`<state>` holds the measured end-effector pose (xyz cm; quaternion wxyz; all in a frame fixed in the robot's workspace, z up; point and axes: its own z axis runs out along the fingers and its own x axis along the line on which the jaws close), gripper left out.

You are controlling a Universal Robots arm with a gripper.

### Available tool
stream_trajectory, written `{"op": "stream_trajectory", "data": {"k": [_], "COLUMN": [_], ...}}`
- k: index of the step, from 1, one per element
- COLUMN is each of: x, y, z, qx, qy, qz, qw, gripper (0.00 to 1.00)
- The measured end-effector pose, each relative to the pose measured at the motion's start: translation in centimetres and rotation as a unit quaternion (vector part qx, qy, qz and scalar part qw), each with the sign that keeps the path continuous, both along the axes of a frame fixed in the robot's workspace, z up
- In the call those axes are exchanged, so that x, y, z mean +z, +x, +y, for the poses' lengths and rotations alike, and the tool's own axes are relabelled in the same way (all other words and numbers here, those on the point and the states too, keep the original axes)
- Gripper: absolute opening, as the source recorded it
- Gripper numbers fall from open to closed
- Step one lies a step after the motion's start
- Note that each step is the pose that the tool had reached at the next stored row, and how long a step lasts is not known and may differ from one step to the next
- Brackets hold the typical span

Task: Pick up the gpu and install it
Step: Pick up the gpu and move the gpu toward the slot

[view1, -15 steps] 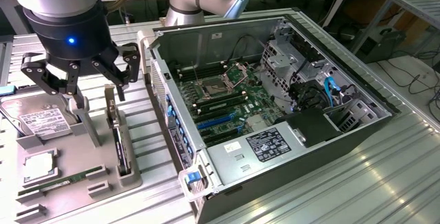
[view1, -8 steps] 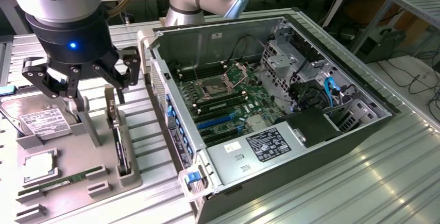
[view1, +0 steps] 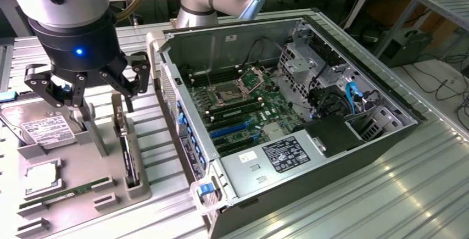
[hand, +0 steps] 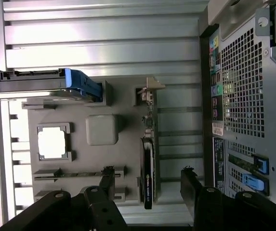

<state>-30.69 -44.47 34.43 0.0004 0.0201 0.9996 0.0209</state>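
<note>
Gpu look: I see the gpu [hand: 148, 159] edge-on through the wrist camera. It is a thin green card with a black bulk along part of its length and a silver bracket at 1 end.
Gpu place: it stands on its long edge in a slot along the gray tray's [hand: 128, 144] edge, on the side facing the computer case [view1: 293, 112].
Gripper: the gripper [view1: 91, 96] hangs above the tray with its jaws apart and nothing clamped. In the wrist view the 2 fingers [hand: 108, 179] sit 1 on each side of the card's line.
Tray edge: a strip of ribbed table [hand: 178, 130] shows between the tray's gpu side and the case's perforated rear wall. 1 finger is over that strip.
Room on the tray: a raised block [hand: 101, 129] stands at the tray's middle, near the gpu but apart from it.
Other parts: the hard drive [view1: 37, 130], CPU [view1: 40, 176] and RAM stick [view1: 67, 192] sit on the tray's far side from the gpu.
Case: it lies beside the tray, its open side up and the motherboard [view1: 242, 107] exposed.
</note>
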Motion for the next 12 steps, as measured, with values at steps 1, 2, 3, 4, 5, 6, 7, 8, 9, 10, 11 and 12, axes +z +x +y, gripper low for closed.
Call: {"op": "stream_trajectory", "data": {"k": [1, 2, 3, 4, 5, 6, 7, 8, 9, 10, 11, 12], "x": [-0.02, -0.07, -0.12, -0.17, -0.22, -0.3, -0.36, -0.39, -0.44, -0.48, -0.53, -0.57], "y": [0.0, 0.0, 0.0, 0.0, 0.0, 0.0, 0.0, 0.0, 0.0, 0.0, 0.0, 0.0], "z": [0.0, 0.0, 0.0, 0.0, 0.0, 0.0, 0.0, 0.0, 0.0, 0.0, 0.0, -0.02], "qx": [0.0, 0.0, 0.001, 0.001, 0.001, 0.002, 0.005, 0.008, 0.012, 0.016, 0.02, 0.022], "qy": [0.0, 0.0001, 0.0001, 0.0, 0.0, 0.0, 0.0, 0.0, 0.0, 0.0, 0.0, 0.0], "qz": [0.0, -0.0001, -0.0001, -0.0001, 0.0, 0.0, 0.0, 0.0, 0.0001, 0.0002, 0.0002, 0.0002], "qw": [1.0, 1.0, 1.0, 1.0, 1.0, 1.0, 1.0, 1.0, 0.9999, 0.9999, 0.9998, 0.9998], "gripper": [0.66, 0.66, 0.66, 0.66, 0.66, 0.66, 0.66, 0.66, 0.66, 0.66, 0.66, 0.66]}}
